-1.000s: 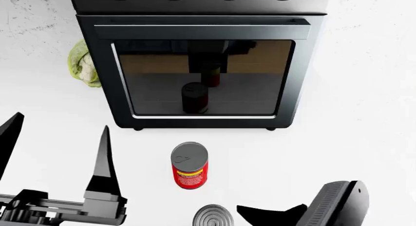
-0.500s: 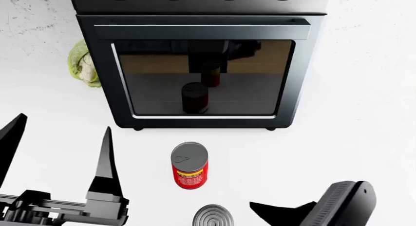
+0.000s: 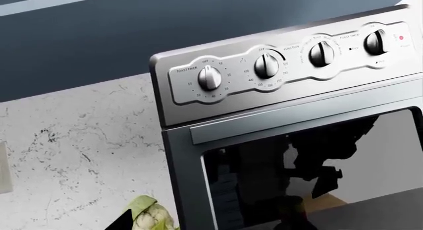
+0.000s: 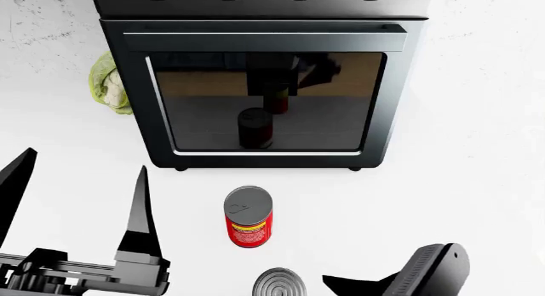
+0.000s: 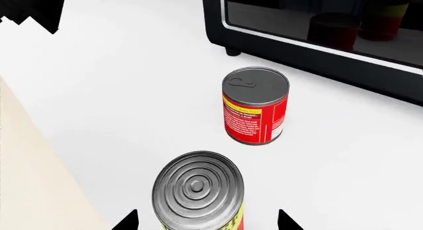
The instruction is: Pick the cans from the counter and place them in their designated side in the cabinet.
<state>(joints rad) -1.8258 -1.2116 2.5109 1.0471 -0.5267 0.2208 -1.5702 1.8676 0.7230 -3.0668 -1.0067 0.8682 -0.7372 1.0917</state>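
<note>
At the bottom centre of the head frame, we have the near can (image 4: 281, 282) standing on the white tabletop (image 4: 477, 181), cut off by the lower edge, with our right gripper (image 4: 362, 284) just beside it to the right. From the right wrist camera, that near can (image 5: 198, 190) sits low in the frame between two dark fingertips (image 5: 127, 221), so we judge the right jaws spread and lined up with it but still short of it. The far can (image 4: 249, 217) stands upright just above it in the head frame, near the middle, in front of the black oven (image 4: 264, 79). Our left gripper (image 4: 73, 200) hangs at the lower left with its jaws spread wide and holding nothing. A green leafy vegetable (image 4: 109, 82) lies at the oven's left side.

We see two risks from here. If the jaws close off-centre, one fingertip could push the near can so it tips or rolls. The two cans also stand near each other, so a forward reach could knock the far can toward the oven door. Only the cabinet's underside shows in the left wrist view, so we cannot yet judge the placing side.
</note>
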